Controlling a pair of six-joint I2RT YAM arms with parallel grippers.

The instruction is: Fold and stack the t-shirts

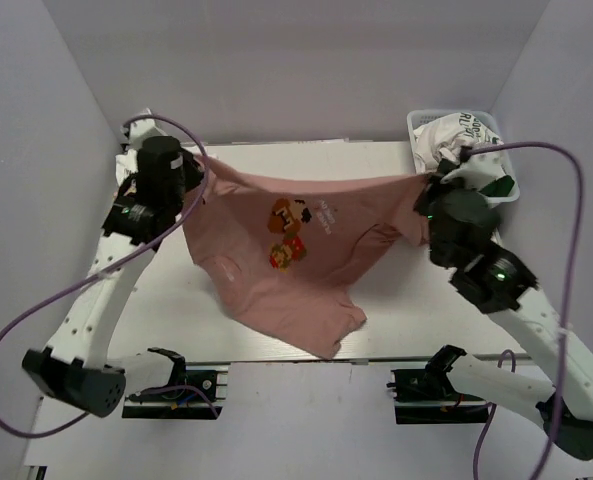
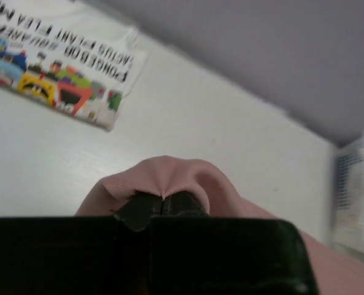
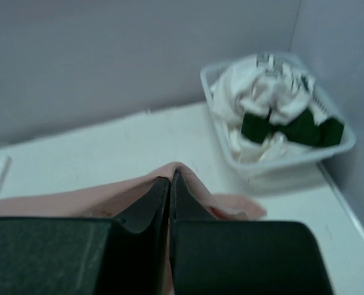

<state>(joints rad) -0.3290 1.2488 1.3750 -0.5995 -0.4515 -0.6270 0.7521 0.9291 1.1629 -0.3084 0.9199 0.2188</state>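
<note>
Seen from above, a dusty-pink t-shirt (image 1: 296, 250) with a pixel game-character print hangs stretched between two robot arms over the middle of a white worktop (image 1: 406, 310). The left end effector (image 1: 198, 162) pinches one upper corner near the far left corner, and the right end effector (image 1: 424, 195) pinches the other near the far right corner. The lower hem sags toward the near edge. A white lattice basket (image 1: 421, 120) sits in the far right corner. From the left wrist, the left fingers are pressed together on a hump of pink fabric. Beyond them, a white cartoon-print t-shirt (image 2: 59, 67) lies flat at the far left corner. From the right wrist, the right fingers are likewise clamped on a pink fold, and the basket beyond holds crumpled white and dark green t-shirts (image 3: 267, 104). The step in hand appears to be spreading the pink shirt open before folding. The next move likely calls for opening both grippers to let go of the cloth.
</note>
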